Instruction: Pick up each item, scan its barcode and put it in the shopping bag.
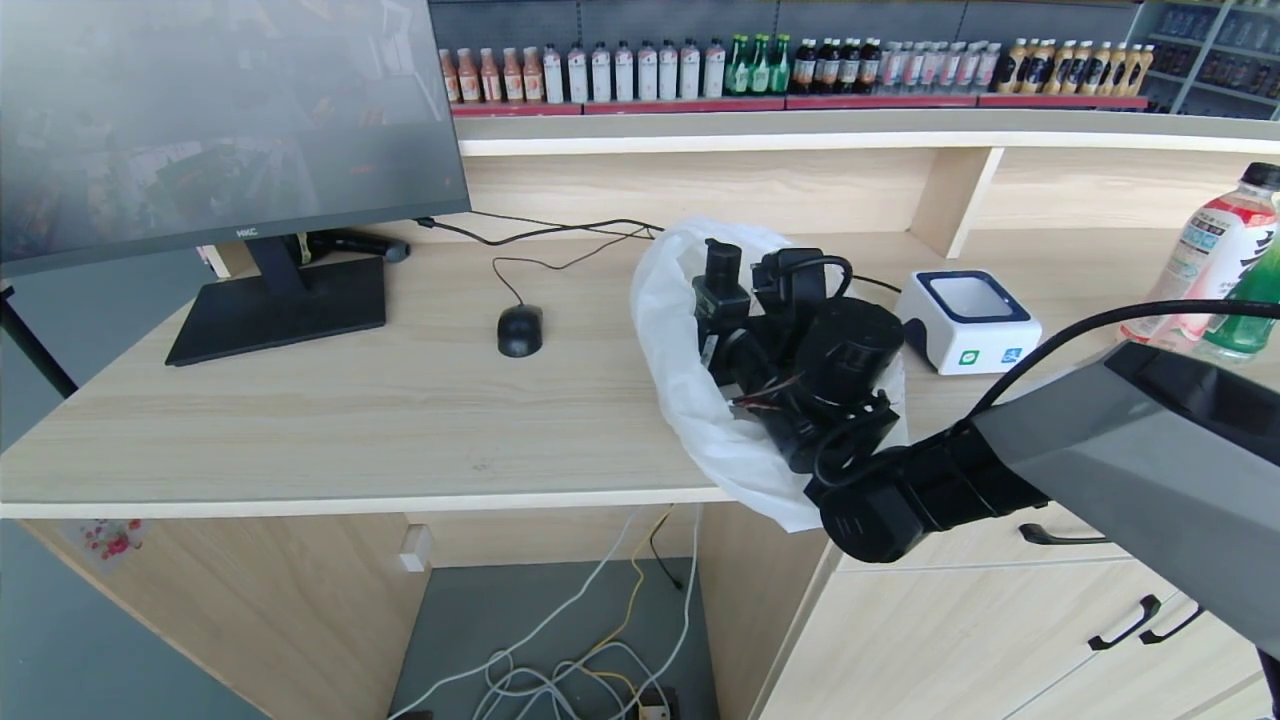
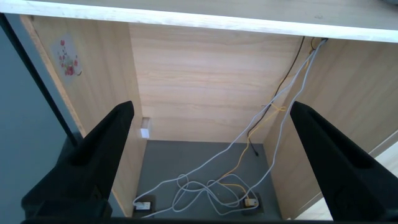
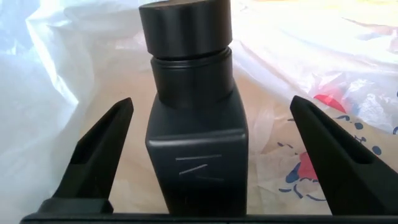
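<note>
The right gripper (image 3: 211,104) is sitting inside the white shopping bag (image 1: 672,385) on the counter (image 1: 350,420). Its jaws are standing wide open on either side of a black bottle (image 3: 196,130) without touching it, so the bottle is resting in the bag and the drop appears complete. Whether it is standing or leaning on the film cannot be told. Risk: on withdrawal, a finger or the wrist cabling is likely to snag the loose film, tipping the bottle or dragging the bag, whose front fold is overhanging the counter edge. The scanner (image 1: 968,322) is sitting just beside the bag on the robot's right, with drink bottles (image 1: 1215,265) beyond it — a sideways exit is tight. Open room is lying upward and toward the mouse (image 1: 520,330). The left gripper (image 2: 211,109) is in front of the counter edge, jaws open and empty, above floor cables (image 2: 205,186).
</note>
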You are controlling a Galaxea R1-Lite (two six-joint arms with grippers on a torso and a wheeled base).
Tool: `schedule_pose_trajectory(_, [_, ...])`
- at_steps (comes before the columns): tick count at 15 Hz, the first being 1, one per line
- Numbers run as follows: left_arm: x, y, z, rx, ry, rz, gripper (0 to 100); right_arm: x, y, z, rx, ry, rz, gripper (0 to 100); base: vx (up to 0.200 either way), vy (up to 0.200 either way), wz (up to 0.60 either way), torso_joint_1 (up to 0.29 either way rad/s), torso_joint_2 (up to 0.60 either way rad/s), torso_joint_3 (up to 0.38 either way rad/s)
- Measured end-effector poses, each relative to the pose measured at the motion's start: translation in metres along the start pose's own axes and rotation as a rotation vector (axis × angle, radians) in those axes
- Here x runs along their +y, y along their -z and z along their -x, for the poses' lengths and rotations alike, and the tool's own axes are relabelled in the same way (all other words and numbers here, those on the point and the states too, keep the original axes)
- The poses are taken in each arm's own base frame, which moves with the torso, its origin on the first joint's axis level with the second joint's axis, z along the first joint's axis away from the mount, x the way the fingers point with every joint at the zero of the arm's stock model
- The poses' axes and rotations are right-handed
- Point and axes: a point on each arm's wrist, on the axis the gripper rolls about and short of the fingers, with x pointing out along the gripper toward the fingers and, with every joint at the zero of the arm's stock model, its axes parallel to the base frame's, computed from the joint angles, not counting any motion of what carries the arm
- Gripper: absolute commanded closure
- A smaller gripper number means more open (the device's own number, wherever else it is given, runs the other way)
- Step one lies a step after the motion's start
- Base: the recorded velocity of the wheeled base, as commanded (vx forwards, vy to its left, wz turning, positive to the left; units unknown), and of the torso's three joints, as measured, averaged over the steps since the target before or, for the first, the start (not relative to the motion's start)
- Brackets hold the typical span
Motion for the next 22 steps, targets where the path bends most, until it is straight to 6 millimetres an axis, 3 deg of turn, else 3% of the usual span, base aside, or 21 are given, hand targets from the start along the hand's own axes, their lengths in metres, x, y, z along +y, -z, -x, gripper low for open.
schedule_pose_trajectory(8, [0.0, 0.0, 0.0, 0.0, 0.0, -0.001, 0, -0.002, -0.039, 0.004, -0.073, 0.002, 0.013, 0, 0.0, 0.0, 0.0, 0.0, 0.0, 0.0])
schedule_pose_trajectory(22, [0.0, 0.0, 0.0, 0.0, -0.001, -0.001, 0, -0.006, -0.087, 0.02, -0.156, -0.001, 0.013, 0, 0.0, 0.0, 0.0, 0.0, 0.0, 0.0])
